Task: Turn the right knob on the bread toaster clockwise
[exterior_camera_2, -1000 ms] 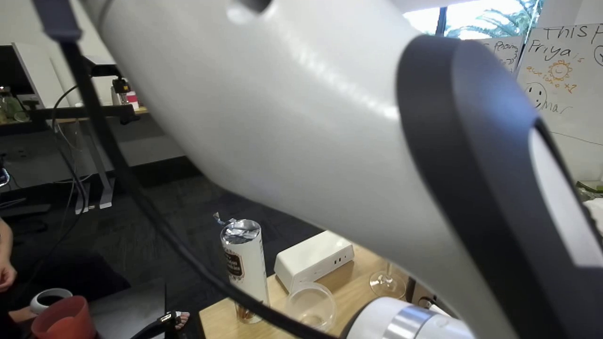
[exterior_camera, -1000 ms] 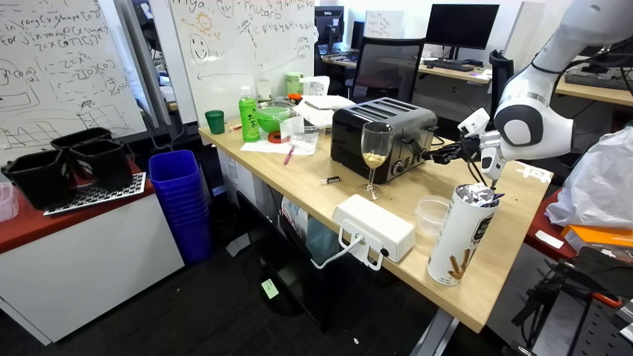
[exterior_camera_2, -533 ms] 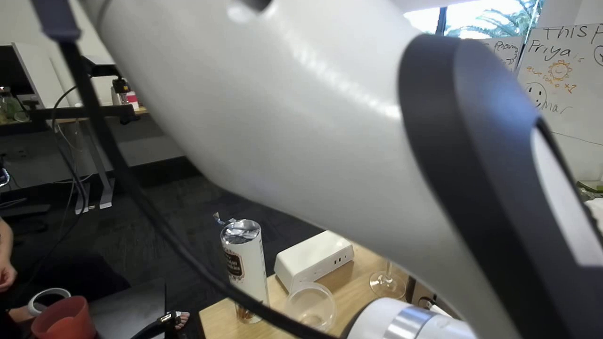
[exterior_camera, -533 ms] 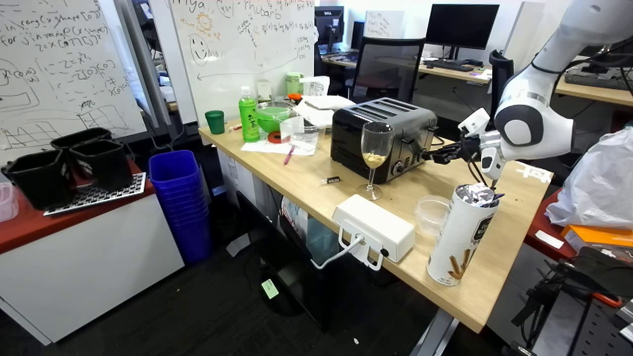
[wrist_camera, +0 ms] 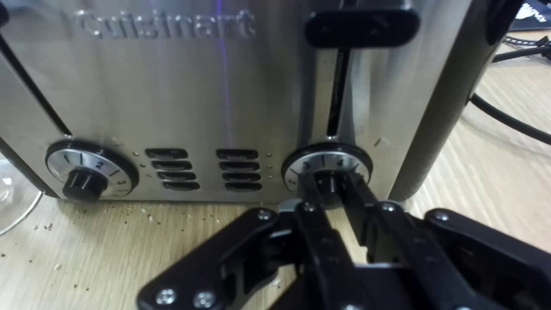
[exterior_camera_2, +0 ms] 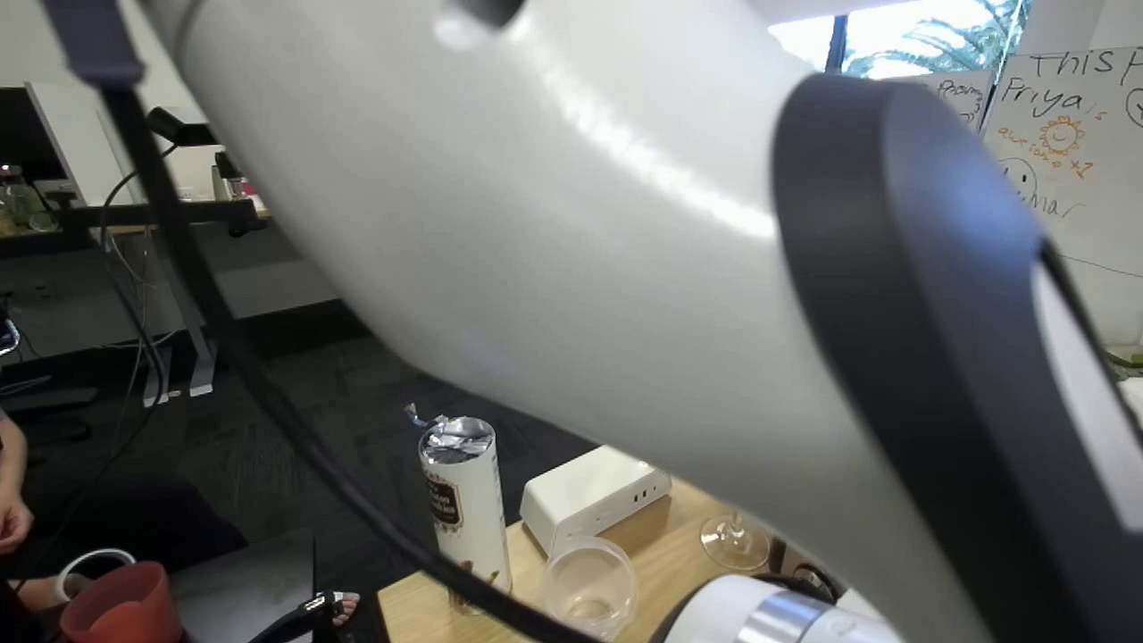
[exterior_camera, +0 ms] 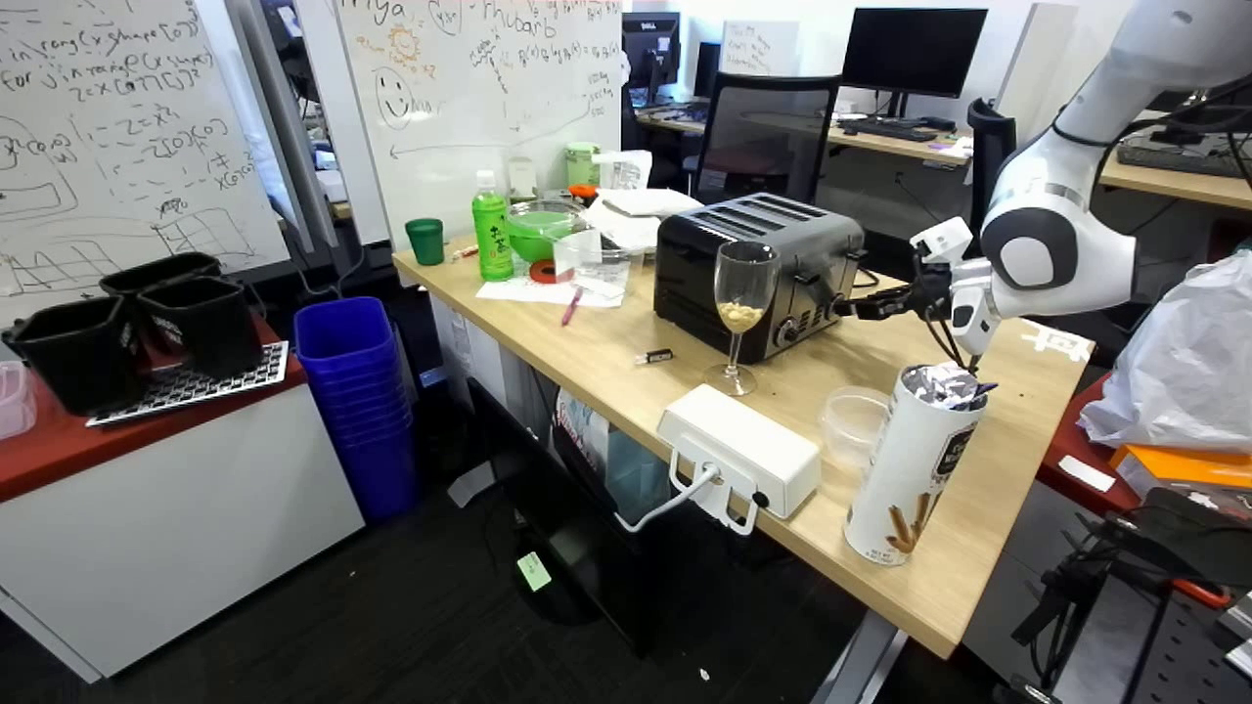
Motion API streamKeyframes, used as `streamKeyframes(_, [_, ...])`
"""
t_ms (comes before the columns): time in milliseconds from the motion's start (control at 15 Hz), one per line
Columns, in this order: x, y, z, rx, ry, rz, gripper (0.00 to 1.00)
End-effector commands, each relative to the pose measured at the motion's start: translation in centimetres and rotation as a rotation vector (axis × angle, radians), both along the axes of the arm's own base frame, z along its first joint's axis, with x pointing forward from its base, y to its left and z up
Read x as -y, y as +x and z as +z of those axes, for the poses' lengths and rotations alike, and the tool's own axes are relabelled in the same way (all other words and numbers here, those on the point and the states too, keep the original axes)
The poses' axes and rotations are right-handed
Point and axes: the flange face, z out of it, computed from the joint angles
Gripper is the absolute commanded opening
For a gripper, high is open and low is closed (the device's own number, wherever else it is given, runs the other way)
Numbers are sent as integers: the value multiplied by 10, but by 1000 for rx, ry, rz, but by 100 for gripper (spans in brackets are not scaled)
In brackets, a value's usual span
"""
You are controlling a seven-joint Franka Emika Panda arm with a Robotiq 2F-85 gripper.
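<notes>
Bread toaster (exterior_camera: 790, 238), resting upright on the desk (exterior_camera: 597, 337); its panel (wrist_camera: 172, 99), lettered "Cuisinart", faced the robot arm (exterior_camera: 1032, 240). The hand (wrist_camera: 330, 180) reached in low at the right end of that panel. A wine glass (exterior_camera: 746, 279) stood just beside the toaster's left end, as the panel was faced, well apart from the hand. The right dial (wrist_camera: 331, 161), a dark-rimmed silvery disc, lay below the lever slot (wrist_camera: 339, 92), partly covered by the fingertips (wrist_camera: 359, 189). At its centre the right knob (wrist_camera: 330, 190) sat between them, one to each side; the hand appeared to pinch it, no gap showing in the wrist view, although the contact faces themselves were hidden. The left knob (wrist_camera: 85, 185) was untouched.

Step in hand, by judgement: the grasp was made and the turn was due or just begun; a single pose could not settle which. The next move called for a clockwise roll of the hand, as seen facing the panel, about the knob's own axis, with a steady squeeze, since a short knob might have slipped or been pried sideways. The numerals (wrist_camera: 340, 162), of which 3 and 4 flanked the dial's top, offered the gauge: if the dial turned with the knob, they would have travelled rightward across the top.
</notes>
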Motion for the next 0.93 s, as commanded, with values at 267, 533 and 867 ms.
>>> streamKeyframes(267, [-7, 14, -2, 72, 201, -25, 5])
streamKeyframes(533, [-6, 14, -6, 93, 282, -53, 5])
streamKeyframes(867, [-4, 10, -7, 81, 360, -104, 5])
